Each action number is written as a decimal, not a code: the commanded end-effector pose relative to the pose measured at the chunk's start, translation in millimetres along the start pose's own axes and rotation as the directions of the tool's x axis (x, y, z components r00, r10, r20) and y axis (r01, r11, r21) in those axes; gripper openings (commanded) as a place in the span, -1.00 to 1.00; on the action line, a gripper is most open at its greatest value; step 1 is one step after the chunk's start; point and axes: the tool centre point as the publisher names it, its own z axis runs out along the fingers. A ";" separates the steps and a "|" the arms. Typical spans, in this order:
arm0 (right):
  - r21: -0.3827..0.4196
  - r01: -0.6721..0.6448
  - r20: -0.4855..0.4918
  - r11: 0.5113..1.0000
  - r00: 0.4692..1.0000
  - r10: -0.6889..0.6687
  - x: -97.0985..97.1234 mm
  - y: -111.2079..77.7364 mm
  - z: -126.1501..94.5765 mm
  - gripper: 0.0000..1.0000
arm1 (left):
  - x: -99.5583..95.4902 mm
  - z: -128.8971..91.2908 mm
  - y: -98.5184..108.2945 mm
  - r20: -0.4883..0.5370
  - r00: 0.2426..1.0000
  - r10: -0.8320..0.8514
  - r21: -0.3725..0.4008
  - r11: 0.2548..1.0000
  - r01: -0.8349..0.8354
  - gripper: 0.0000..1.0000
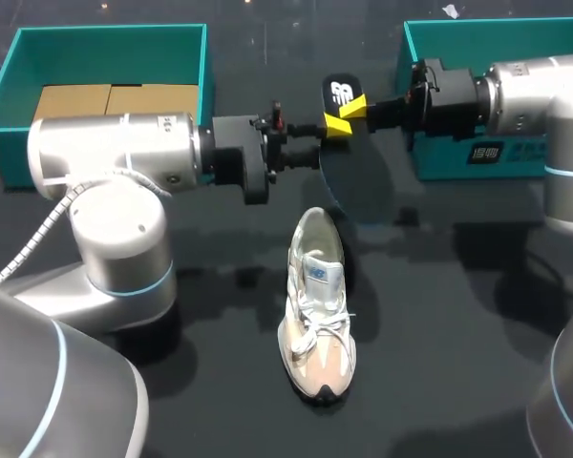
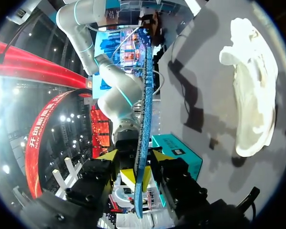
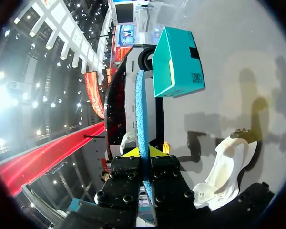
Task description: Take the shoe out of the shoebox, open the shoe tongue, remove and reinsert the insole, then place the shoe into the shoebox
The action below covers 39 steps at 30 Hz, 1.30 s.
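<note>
Head view shows the insole [image 1: 342, 93] aloft at 12 o'clock from the shoe [image 1: 315, 305], which lies on the surface [image 1: 439, 334]. Our right tool [image 1: 355, 113], in from 3 o'clock, pinches its end; our left tool [image 1: 315, 143], from 9 o'clock, stands spread either side of it. We judge reinsertion is next: close left squarely before right lets go, then lead the toe end into the shoe.

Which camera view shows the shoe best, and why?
The head view: the shoe is seen whole from above, laces and opening plain. The left wrist view has the shoe whole too, but its laces hardly show. The right wrist view catches the shoe only at a slant.
</note>
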 end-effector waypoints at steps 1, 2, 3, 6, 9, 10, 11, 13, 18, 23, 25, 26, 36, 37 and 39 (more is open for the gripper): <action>0.000 -0.003 0.002 1.000 1.000 0.003 -1.0 -0.2 1.0 -1.00 | 0.8 1.8 -2.4 0.000 1.000 0.005 -0.010 1.000 -0.005 -0.23; -0.001 -0.003 0.001 1.000 1.000 0.003 -1.2 -0.6 1.0 -1.00 | 1.1 2.0 -2.4 -0.003 1.000 0.010 -0.015 1.000 -0.010 -0.25; -0.002 -0.004 0.001 1.000 1.000 0.004 -1.3 -0.8 1.1 -1.00 | 1.6 2.3 -2.3 -0.005 1.000 0.012 -0.016 1.000 -0.012 -0.30; -0.004 -0.008 -0.001 1.000 1.000 0.008 -1.7 -1.5 1.4 -1.00 | 3.4 2.9 -0.6 -0.008 1.000 0.012 -0.023 1.000 -0.012 -0.37; -0.006 -0.013 -0.003 1.000 1.000 0.013 -1.8 -1.8 1.7 -1.00 | 4.6 2.8 0.7 -0.011 1.000 0.011 -0.029 1.000 -0.012 -0.43; -0.007 -0.015 -0.004 1.000 1.000 0.015 -2.0 -2.1 1.8 -1.00 | 5.0 2.7 1.2 -0.011 1.000 0.011 -0.030 0.999 -0.011 -0.44; -0.008 -0.017 -0.004 1.000 1.000 0.017 -2.1 -2.4 1.8 -1.00 | 5.5 2.7 1.7 -0.012 1.000 0.011 -0.032 0.999 -0.011 -0.44; -0.008 -0.019 -0.004 1.000 1.000 0.019 -2.2 -2.7 1.8 -1.00 | 6.6 2.8 2.6 -0.014 1.000 0.010 -0.035 0.999 -0.011 -0.46; -0.007 -0.024 -0.006 1.000 1.000 0.024 -2.1 -2.9 2.0 -1.00 | 7.8 2.9 4.1 -0.017 1.000 0.008 -0.040 0.999 -0.008 -0.57; -0.007 -0.026 -0.007 1.000 1.000 0.025 -2.1 -2.9 2.1 -1.00 | 9.2 3.5 3.2 -0.021 1.000 0.014 -0.038 0.999 -0.015 -0.65; -0.007 -0.026 -0.007 1.000 1.000 0.025 -2.1 -2.9 2.1 -1.00 | 9.6 3.9 2.6 -0.021 1.000 0.015 -0.035 0.999 -0.016 -0.67; -0.007 -0.026 -0.007 1.000 1.000 0.025 -2.1 -2.9 2.1 -1.00 | 9.8 4.1 2.4 -0.022 1.000 0.016 -0.034 0.999 -0.017 -0.69; -0.007 -0.026 -0.007 1.000 1.000 0.025 -2.1 -2.9 2.1 -1.00 | 10.0 5.1 0.2 -0.023 0.999 0.023 -0.020 1.000 -0.024 -0.72; -0.007 -0.026 -0.007 1.000 1.000 0.025 -2.1 -2.9 2.1 -1.00 | 9.7 5.5 -0.1 -0.023 0.999 0.024 -0.019 1.000 -0.024 -0.72; -0.007 -0.026 -0.007 1.000 1.000 0.025 -2.1 -2.9 2.1 -1.00 | 9.2 6.3 -0.8 -0.022 0.999 0.026 -0.017 1.000 -0.026 -0.76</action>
